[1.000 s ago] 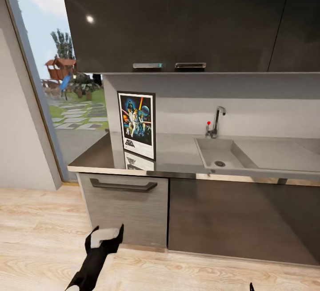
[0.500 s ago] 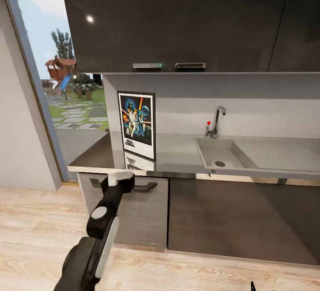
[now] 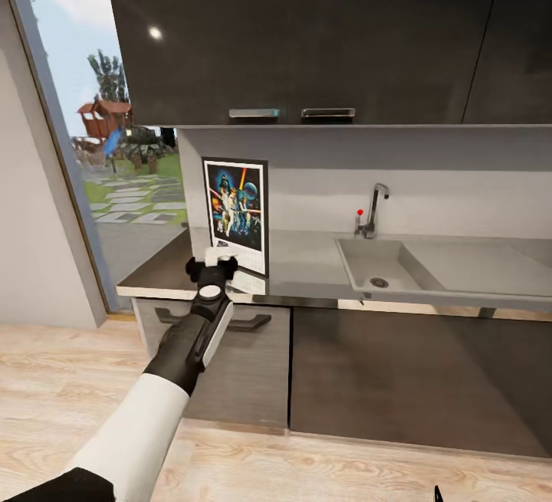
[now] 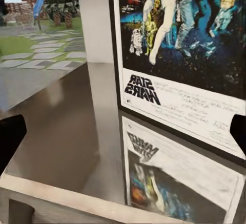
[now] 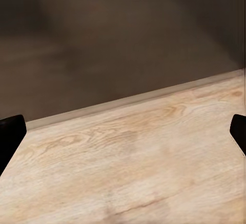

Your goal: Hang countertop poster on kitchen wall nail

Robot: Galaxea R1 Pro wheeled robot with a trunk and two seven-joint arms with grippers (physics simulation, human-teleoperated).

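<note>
The Star Wars poster (image 3: pixel 235 213) stands upright near the left end of the glossy grey kitchen countertop (image 3: pixel 307 268), clear of the wall behind it. My left gripper (image 3: pixel 220 258) is stretched out over the counter's front edge, just short of the poster's lower left corner. In the left wrist view the poster (image 4: pixel 179 55) and its reflection are close ahead, and the left gripper (image 4: pixel 123 134) is open with nothing between its fingertips (image 4: pixel 10 138). My right gripper (image 5: pixel 123 131) hangs low and open over the wooden floor. The wall nails are out of view.
A built-in sink (image 3: pixel 381 263) with a chrome tap (image 3: pixel 374 211) lies right of the poster. Dark upper cabinets (image 3: pixel 307 34) hang above the counter. A drawer handle (image 3: pixel 249 323) juts out below the counter edge. A tall window (image 3: pixel 115 172) is on the left.
My left arm has risen from near the floor and reached forward, up to the counter edge in front of the poster's bottom. The poster and the view have not moved.
</note>
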